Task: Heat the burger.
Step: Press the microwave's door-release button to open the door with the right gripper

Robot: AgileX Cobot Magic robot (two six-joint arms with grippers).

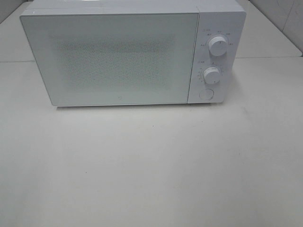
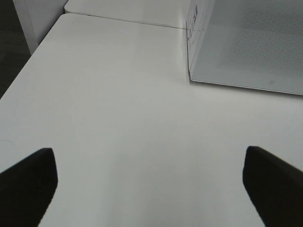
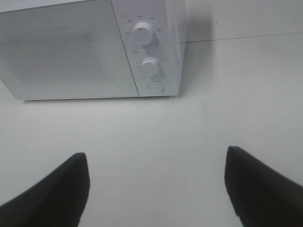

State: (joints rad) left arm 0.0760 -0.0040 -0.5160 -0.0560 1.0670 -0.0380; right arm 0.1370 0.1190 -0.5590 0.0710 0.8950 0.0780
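The burger is out of view in every frame. A white microwave [image 1: 132, 52] stands at the back of the table with its door [image 1: 113, 59] shut; two round knobs [image 1: 218, 46] and a round button [image 1: 205, 94] sit on its right panel. My left gripper [image 2: 149, 189] is open over bare tabletop, level with the microwave's left front corner [image 2: 191, 78], nothing between its fingers. My right gripper [image 3: 156, 189] is open too, empty, facing the control panel [image 3: 149, 52] from a distance. Neither arm shows in the high view.
The white table [image 1: 151, 165] stretches in front of the microwave. A seam [image 1: 270, 57] between two tabletops runs behind it. The table's left edge [image 2: 28, 61] drops to a dark floor.
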